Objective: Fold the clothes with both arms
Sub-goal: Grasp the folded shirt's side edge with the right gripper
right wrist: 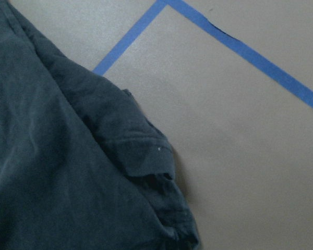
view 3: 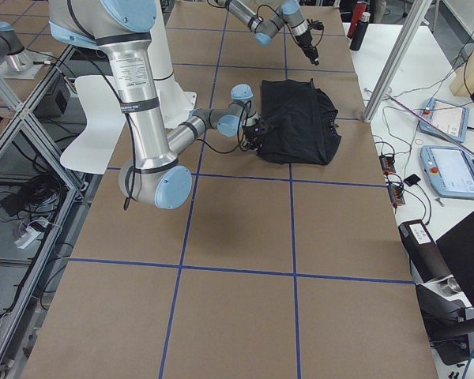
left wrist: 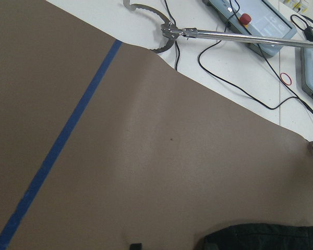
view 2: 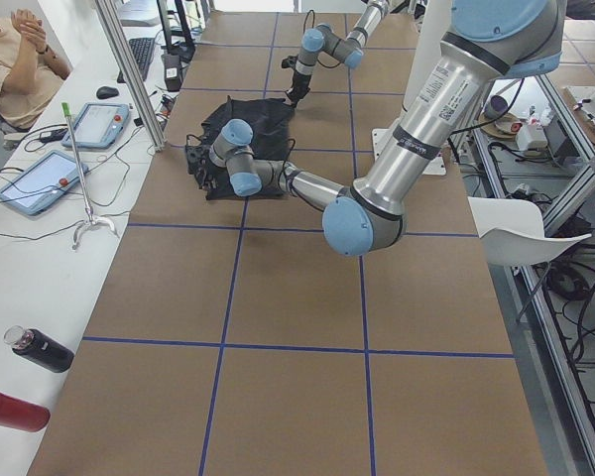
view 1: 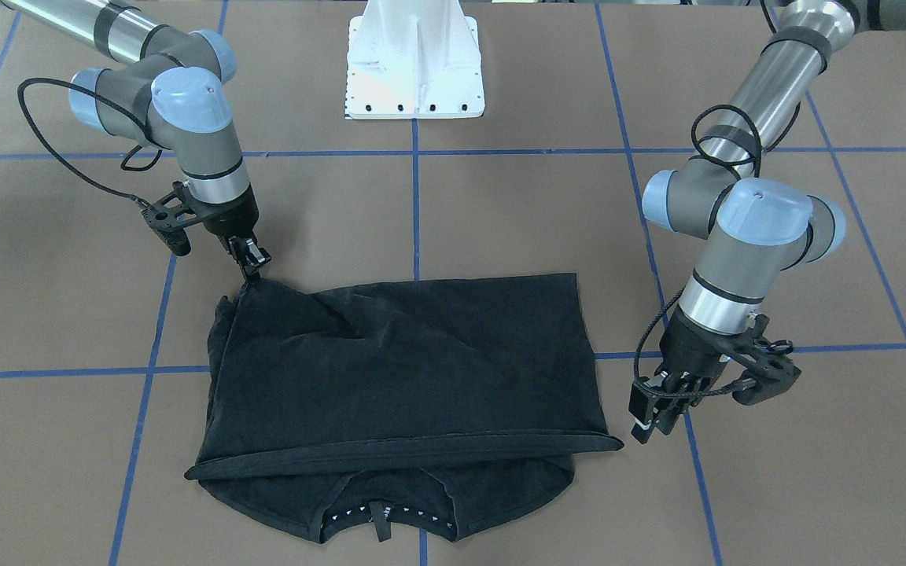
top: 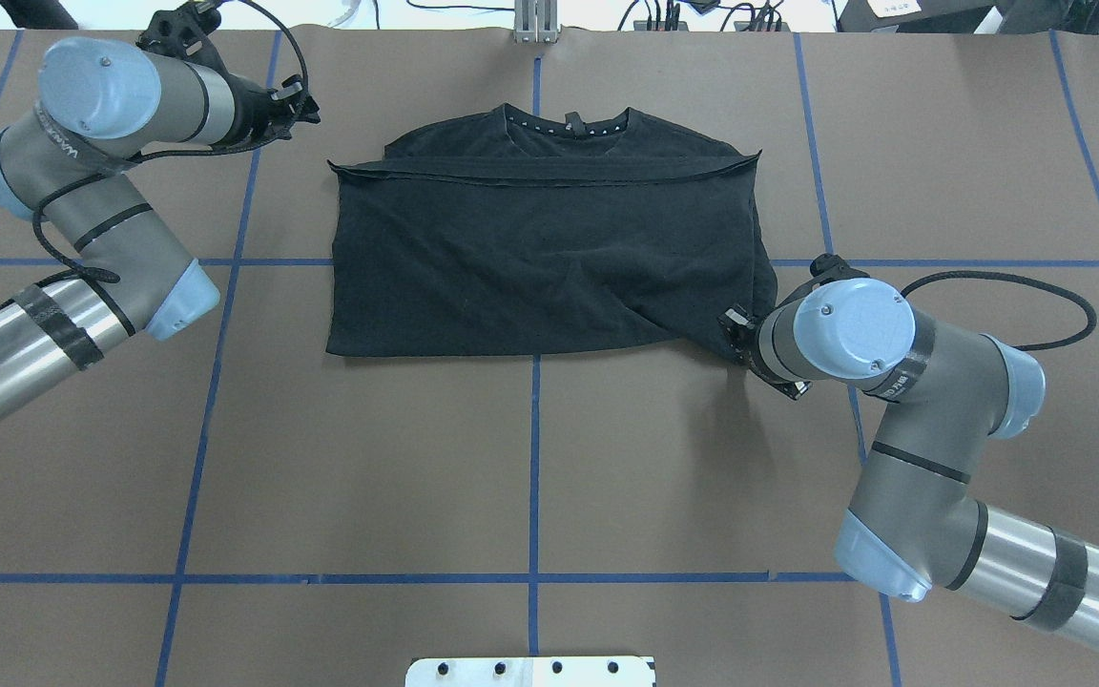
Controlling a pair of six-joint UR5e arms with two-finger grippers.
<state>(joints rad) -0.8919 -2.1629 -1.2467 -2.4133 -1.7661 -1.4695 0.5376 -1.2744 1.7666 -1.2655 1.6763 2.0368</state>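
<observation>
**Item 1 – tee** point(view 1: 406, 369): black, lying on table point(view 1: 500, 220) out front of pedestal point(view 1: 414, 71), well apart from it. It straddles the blue tape line point(view 1: 415, 212) that runs out from pedestal. Folded once: lower half laid over chest, hem edge running across just short of collar point(view 1: 378, 515). Collar end is the side farthest from pedestal; white dots show inside the neckband. Cloth is wrinkled toward the pedestal-side corner on robot's R.

**Item 2 – R gripper** point(view 1: 252, 266): at the tee corner nearest pedestal, robot's R side. Fingers are pinched on that corner, and the cloth rises to a small peak under them. I read the grip from the front cam; R wrist cam gives tee folds, table and tape.

**Item 3 – L gripper** point(view 1: 652, 424): robot's L side, level w/ the hem corner far from pedestal. Just beside that corner, not touching. Holding nothing; fingers look parted. L wrist cam gives bare table, tape and a strip of tee at bottom edge.

**Item 4 – arms**: R arm point(view 1: 193, 102) and L arm point(view 1: 744, 228), both bent at elbow, wrists angled down at table.

**Item 5 – misc**, on white bench past the table edge opposite pedestal:
- grabber tool point(left wrist: 235, 34)
- tablets point(view 2: 35, 183)
- bottles point(view 2: 40, 349), one black, one red
- operator point(view 2: 10, 59), seated
</observation>
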